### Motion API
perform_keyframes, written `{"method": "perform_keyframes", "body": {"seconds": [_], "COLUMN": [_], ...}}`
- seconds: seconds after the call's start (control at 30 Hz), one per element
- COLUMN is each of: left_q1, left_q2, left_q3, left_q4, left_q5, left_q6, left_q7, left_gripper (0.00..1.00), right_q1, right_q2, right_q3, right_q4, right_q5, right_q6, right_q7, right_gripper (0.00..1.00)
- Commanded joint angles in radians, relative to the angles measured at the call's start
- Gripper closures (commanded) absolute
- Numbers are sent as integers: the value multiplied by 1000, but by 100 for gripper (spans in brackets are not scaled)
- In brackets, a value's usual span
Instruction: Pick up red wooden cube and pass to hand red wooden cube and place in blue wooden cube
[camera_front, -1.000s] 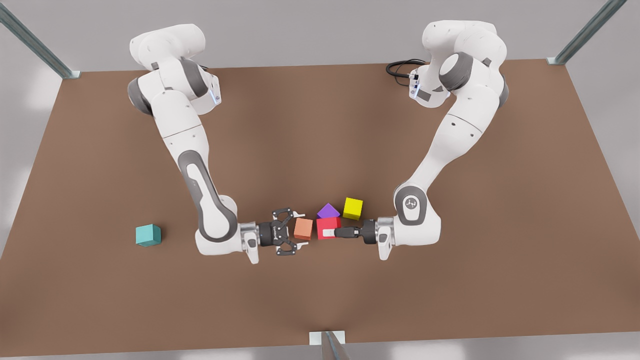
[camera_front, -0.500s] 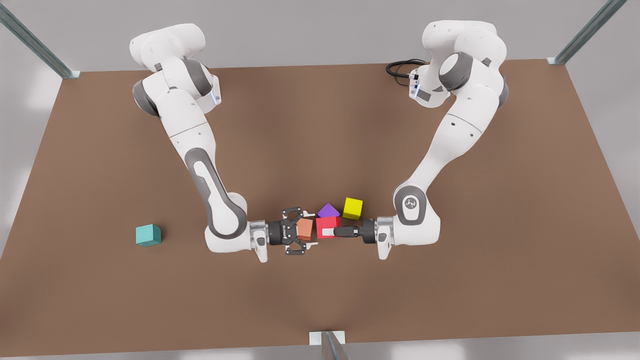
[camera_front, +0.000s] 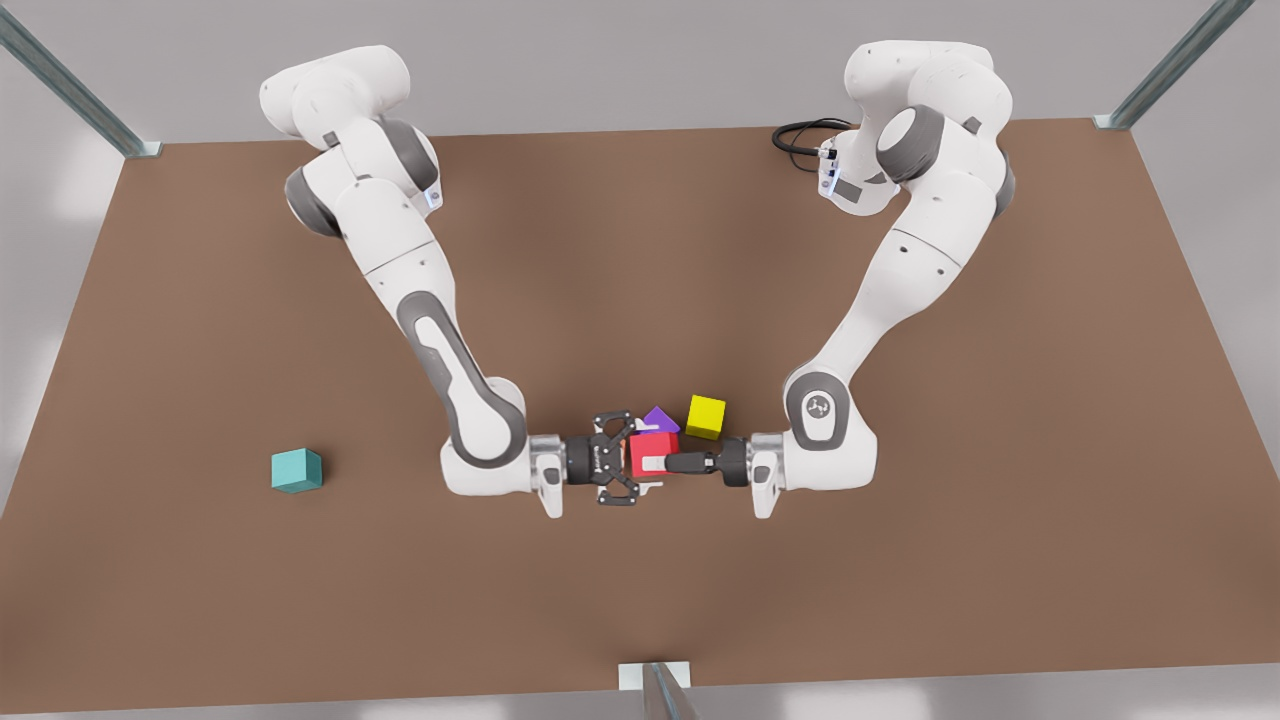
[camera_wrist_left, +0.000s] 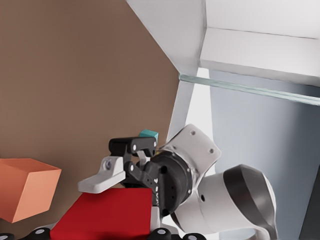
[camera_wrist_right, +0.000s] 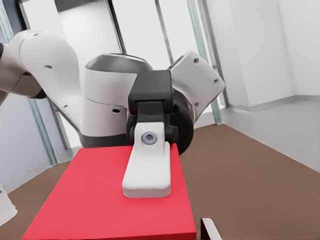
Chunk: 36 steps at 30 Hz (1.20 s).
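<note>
**Handover at mid-counter: red cube waiting on the second grip**

The left claw (camera_front: 652, 464), the slim solid black one on the arm at the front view's right, is clamped on the red cube (camera_front: 652, 445). One white finger lies flat across the cube's upper face, as the right wrist view shows plainly. The cube is held up off the counter (camera_front: 640, 250), near the middle of its near half.

The right claw (camera_front: 642, 458), the open-frame one on the arm at the front view's left, meets it head on. Its jaws stand spread wide, with one white fingertip on each side of the cube, and it grips nothing. It appears to straddle the cube rather than touch it, though contact cannot be ruled out.

Just behind the cube sit a purple cube (camera_front: 657, 418) and a yellow cube (camera_front: 706, 416). In the left wrist view an orange cube (camera_wrist_left: 25, 187) lies on the counter close beside the red one. The blue-green cube (camera_front: 297, 470) stands alone, well apart toward the front view's left.

The step in hand looks to be the pass itself: picked up, presented, not yet taken. The next move calls for the right claw to close squarely on the free faces before the left claw lets go. Releasing early would likely drop the cube among its neighbours. After that comes the carry to the blue-green cube.
</note>
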Motion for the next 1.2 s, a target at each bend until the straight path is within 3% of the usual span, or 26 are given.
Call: {"method": "perform_keyframes", "body": {"seconds": [0.0,0.1,0.17,0.2,0.33,0.37,0.4,0.7,0.8,0.87,0.9,0.93,1.0,1.07,1.1,1.13,1.17], "left_q1": [-1,-1,-1,-1,-1,-1,-1,64,217,346,430,481,463,474,376,64,-42], "left_q2": [-1,-1,-1,0,3,3,3,-20,-52,-116,-165,-261,-399,-445,-517,-687,-767], "left_q3": [-1,-1,-1,-1,-1,-1,-1,-1,-2,-1,-5,-4,-42,-111,0,425,552], "left_q4": [0,0,0,0,0,0,0,0,5,5,5,17,17,13,-29,-211,-314], "left_q5": [-8,-8,-8,-8,-8,-8,-8,52,138,314,498,708,1038,1237,1260,1130,1098], "left_q6": [0,0,0,0,2,2,2,-19,-240,-374,-516,-624,-719,-829,-829,-710,-621], "left_q7": [22,22,22,22,22,22,22,-10,-70,-76,-120,-142,-387,-409,-374,-254,-249], "left_gripper": [34,34,34,34,34,22,0,0,0,0,0,0,0,0,0,0,0], "right_q1": [0,-2,-2,-2,-6,-8,-8,-37,-83,-201,-255,-287,-295,-293,-293,-301,-310], "right_q2": [-1,-1,-1,-1,-2,-2,-4,-13,-27,-68,-113,-171,-260,-291,-309,-352,-413], "right_q3": [4,4,4,4,4,3,4,3,-6,-14,-37,-110,-163,-172,-174,-174,-175], "right_q4": [6,12,12,13,13,13,13,9,-1,-20,-31,-33,-36,-56,-86,-172,-284], "right_q5": [4,4,4,4,4,4,4,3,-48,-396,-632,-905,-1285,-1546,-1585,-1602,-1623], "right_q6": [30,30,30,30,27,27,27,13,-25,-110,-191,-303,-314,-286,-262,-170,-56], "right_q7": [3,3,3,3,3,3,5,5,0,2,5,29,29,26,25,16,13], "right_gripper": [0,0,23,25,25,25,25,25,25,25,25,25,25,24,24,24,24]}}
